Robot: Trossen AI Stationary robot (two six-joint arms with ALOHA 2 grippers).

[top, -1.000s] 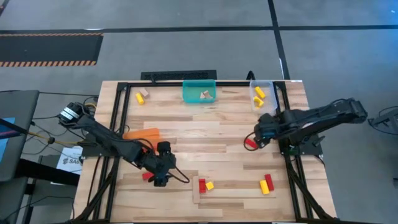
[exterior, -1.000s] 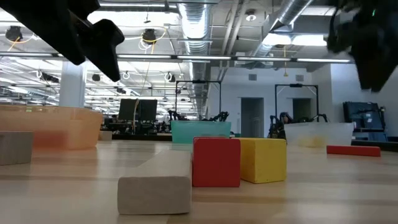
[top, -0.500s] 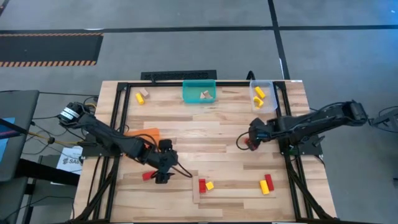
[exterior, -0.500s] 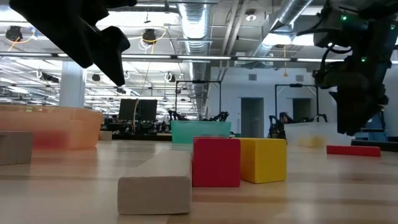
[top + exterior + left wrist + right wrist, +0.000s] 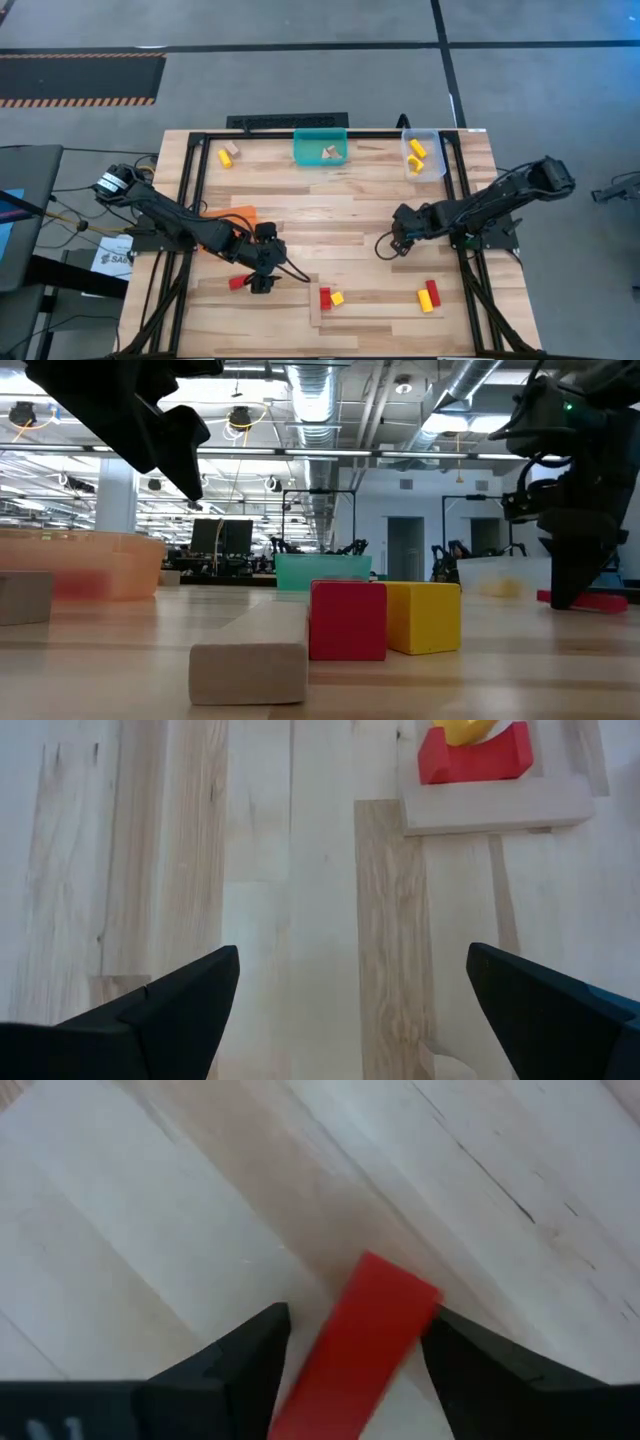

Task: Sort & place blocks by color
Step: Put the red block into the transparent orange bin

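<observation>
Across the wooden table [image 5: 330, 215] in front of you, both dark arms reach inward. Your left arm comes in from the left edge, and its gripper [image 5: 262, 283] hangs over the boards with the two fingers [image 5: 170, 1010] spread wide and nothing between them; a red block [image 5: 236, 283] lies just beside it. Your right arm stretches in from the right side, and its gripper [image 5: 393, 243] is low over the table with a red bar [image 5: 365, 1345] between its fingers [image 5: 250, 1365]; whether they press it or only straddle it you cannot tell. At the far edge sit a teal bin [image 5: 320, 147] with a pale wood piece inside and a clear bin [image 5: 423, 155] holding yellow pieces, and an orange bin [image 5: 228, 215] lies near your left arm. Near the front edge, a red cube [image 5: 347, 621] touches a yellow cube [image 5: 424, 617], with a pale wood bar [image 5: 248, 671] to the left of them.
</observation>
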